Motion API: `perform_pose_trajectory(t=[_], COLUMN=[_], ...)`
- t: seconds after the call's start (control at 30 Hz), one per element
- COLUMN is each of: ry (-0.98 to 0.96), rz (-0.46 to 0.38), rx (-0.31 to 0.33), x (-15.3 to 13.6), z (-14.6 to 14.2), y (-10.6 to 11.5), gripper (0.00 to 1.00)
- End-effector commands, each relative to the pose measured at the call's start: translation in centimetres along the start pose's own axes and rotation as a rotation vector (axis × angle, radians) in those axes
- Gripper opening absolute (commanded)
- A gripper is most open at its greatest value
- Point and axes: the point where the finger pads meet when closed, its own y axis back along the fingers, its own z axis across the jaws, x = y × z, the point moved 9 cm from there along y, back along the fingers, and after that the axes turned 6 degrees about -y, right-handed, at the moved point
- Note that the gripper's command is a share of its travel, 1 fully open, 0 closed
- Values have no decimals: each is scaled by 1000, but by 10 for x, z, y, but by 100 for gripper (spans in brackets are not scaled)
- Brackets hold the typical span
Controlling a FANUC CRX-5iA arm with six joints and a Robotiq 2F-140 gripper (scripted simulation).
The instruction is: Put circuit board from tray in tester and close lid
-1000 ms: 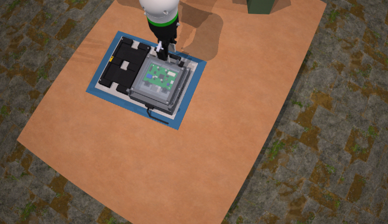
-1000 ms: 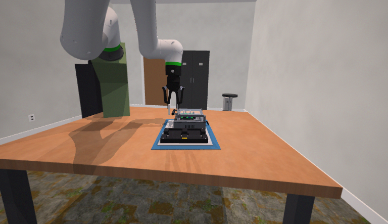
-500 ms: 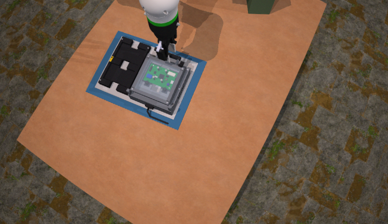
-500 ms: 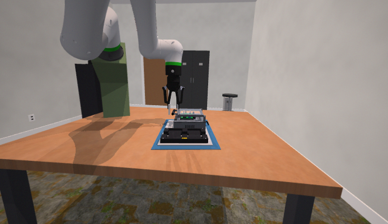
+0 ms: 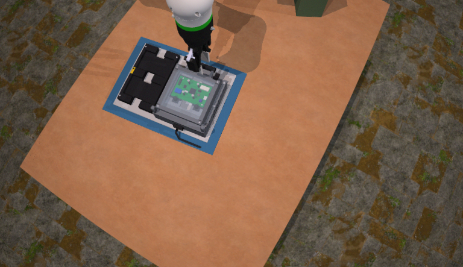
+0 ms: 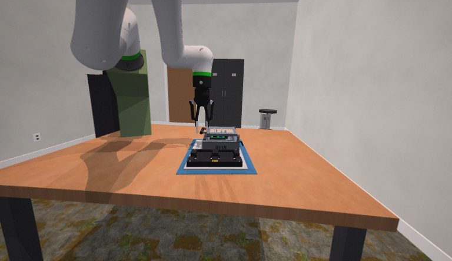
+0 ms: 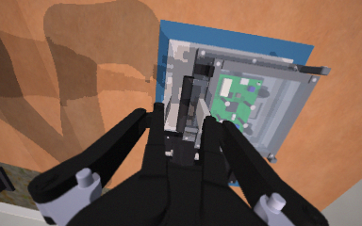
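The circuit board [image 5: 192,90] [image 6: 218,136] [image 7: 236,101] lies beside the pincer [image 5: 198,70] [image 6: 202,132] [image 7: 185,113], under the clear lid [image 5: 185,108] [image 6: 229,130] [image 7: 278,105].

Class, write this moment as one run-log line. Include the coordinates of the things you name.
board [image 5: 192,91] [image 7: 234,101]: in tester, under lid | lid: down, latching unconfirmed | gripper [image 5: 198,70] [image 6: 202,132] [image 7: 184,103]: parted at handle | tray [image 5: 150,64] [image 6: 215,162]: no board

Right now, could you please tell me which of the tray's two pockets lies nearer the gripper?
The pocket beside the bar handle's end.
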Motion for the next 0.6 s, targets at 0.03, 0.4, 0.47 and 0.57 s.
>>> perform_pose_trajectory(t=[0.03, 0.4, 0.47, 0.57], ry=[0, 0, 0, 0], rz=[0, 0, 0, 0], rx=[-1, -1, -1, -1], x=[0, 0, 0, 0], z=[0, 0, 0, 0], y=[2, 23, 29, 32], gripper=[30, 30, 30, 30])
